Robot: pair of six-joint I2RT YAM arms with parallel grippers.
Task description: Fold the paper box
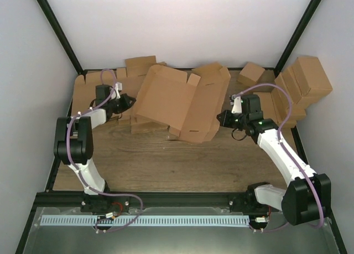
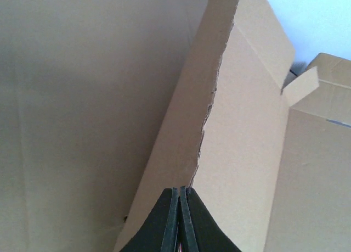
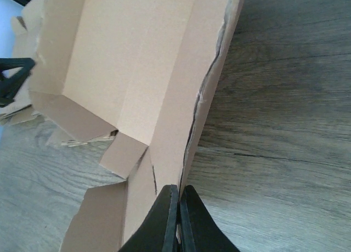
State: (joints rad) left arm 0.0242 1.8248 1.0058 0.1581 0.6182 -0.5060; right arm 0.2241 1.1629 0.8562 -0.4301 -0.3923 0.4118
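Observation:
The paper box (image 1: 166,99) is a brown cardboard blank, part folded, tilted up over the middle of the table with its walls raised. My left gripper (image 1: 130,101) is at its left side. In the left wrist view it (image 2: 181,189) is shut on the edge of a folded side wall (image 2: 241,126). My right gripper (image 1: 221,119) is at the box's right side. In the right wrist view it (image 3: 179,187) is shut on the doubled side wall (image 3: 181,98), and the box's inner floor (image 3: 137,43) shows beyond.
Flat cardboard blanks (image 1: 91,82) lie at the back left and partly under the box. Ready-made brown boxes (image 1: 304,79) are stacked at the back right, one small box (image 1: 251,73) beside them. Wooden table (image 1: 166,160) runs between box and arm bases.

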